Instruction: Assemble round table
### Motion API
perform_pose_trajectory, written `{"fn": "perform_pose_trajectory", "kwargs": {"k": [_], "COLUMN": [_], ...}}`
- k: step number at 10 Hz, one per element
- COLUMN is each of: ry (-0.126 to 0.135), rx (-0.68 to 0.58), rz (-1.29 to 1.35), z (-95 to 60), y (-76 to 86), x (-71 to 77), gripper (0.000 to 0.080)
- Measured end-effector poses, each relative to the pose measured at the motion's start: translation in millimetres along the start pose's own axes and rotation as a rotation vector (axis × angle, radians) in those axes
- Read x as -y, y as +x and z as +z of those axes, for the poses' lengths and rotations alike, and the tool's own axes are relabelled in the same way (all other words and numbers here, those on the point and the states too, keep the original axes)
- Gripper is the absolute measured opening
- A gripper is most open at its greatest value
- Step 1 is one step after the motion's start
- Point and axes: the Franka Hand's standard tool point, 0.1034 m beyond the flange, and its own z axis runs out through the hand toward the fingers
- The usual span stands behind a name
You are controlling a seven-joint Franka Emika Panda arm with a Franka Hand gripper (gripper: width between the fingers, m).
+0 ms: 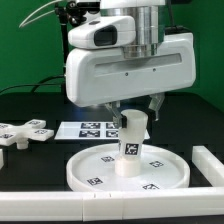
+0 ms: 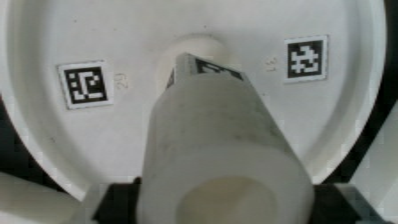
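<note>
Fingers (image 1: 119,112): closed on the upper end of the leg, one on each side. In the wrist view no gap shows between them and its flanks.
Leg (image 1: 131,145): short white cylinder at the centre of the frame in the exterior view, with its lower end on the middle of the disc.
Long axis: near upright, leaning slightly so the top sits toward the exterior view's right. It runs straight away from the wrist, down to the disc.
Disc (image 1: 90,172): rimmed, lying flat on the table (image 1: 30,165) in the lower centre of the frame, directly under the fingers.
Foot piece (image 1: 25,132): cross-shaped, at the exterior view's left edge, well apart from the arm.
Coming move, as I judge it: seating the leg in the disc's centre — axis and centre must line up.
</note>
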Motion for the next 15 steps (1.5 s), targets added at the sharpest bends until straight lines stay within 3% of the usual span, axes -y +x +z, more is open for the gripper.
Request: {"fn": "perform_pose_trajectory", "kwargs": {"k": [3, 9, 15], "ry": [0.002, 0.035, 0.060], "rx": [-0.001, -0.104, -0.119], "rz": [0.066, 0.650, 1.140], "z": [0.0, -0.2, -0.2], "y": [0.2, 6.6, -1.9], "x": [0.6, 7.5, 4.3], "gripper": [0.0406, 0.0407, 0.0409]}}
